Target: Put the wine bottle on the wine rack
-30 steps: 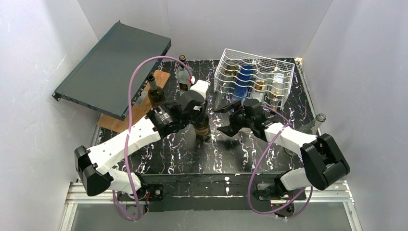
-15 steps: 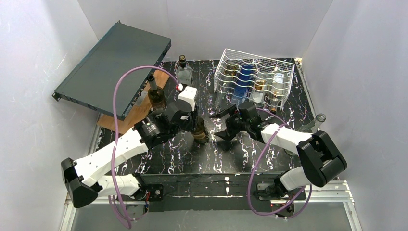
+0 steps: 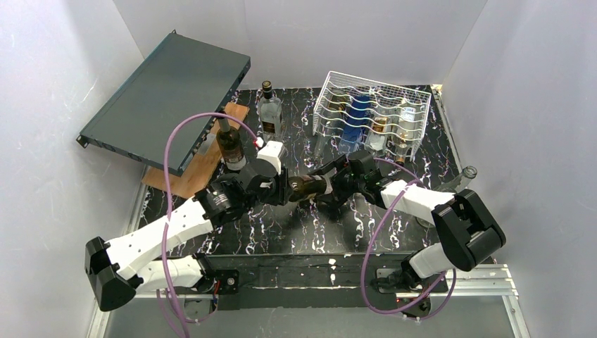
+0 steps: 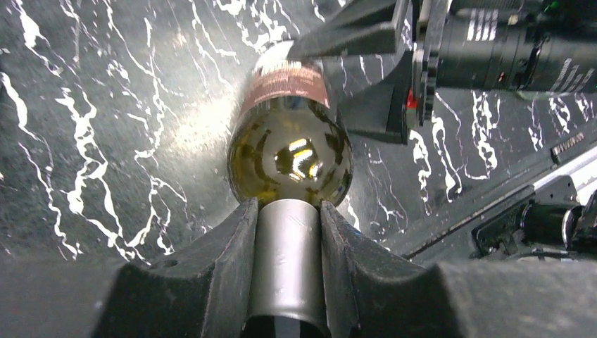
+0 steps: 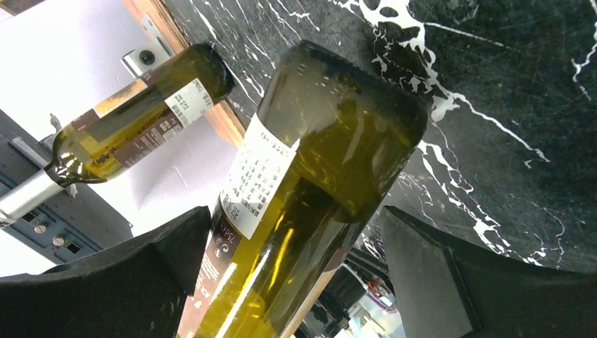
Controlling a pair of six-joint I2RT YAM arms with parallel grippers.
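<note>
Two robot arms are handing a bottle from one to the other, partway through moving it to a rack. The left gripper [image 4: 288, 225] is clamped tight on the silver-foiled neck of an olive-green glass wine bottle [image 4: 290, 151]. It holds the bottle tipped over, roughly level, above a black marble-patterned tabletop [image 3: 281, 232]. The bottle's body reaches out ahead of the left fingertips, base first, into the right gripper [image 5: 296, 239]. That gripper stands wide open and grips nothing. Its two black fingers flank the labelled body, one on either side. In the right wrist view there appears to be a gap between each finger and the glass, though the angle makes this hard to confirm.

Judging from this, the step in hand is passing the bottle from the left arm to the right. The next move calls for the right fingers to close squarely on the body before the left lets go of the neck. Smooth round glass could slip or roll if the grip lands off-centre.

The bottle is dark olive glass that glows golden where light passes through. It has a rounded shoulder and a white and maroon paper label around the body.

The white wire wine rack [image 3: 371, 116], with wavy rows of cradles, sits on the tabletop beyond the right gripper and apart from it. It already holds several bottles.
</note>
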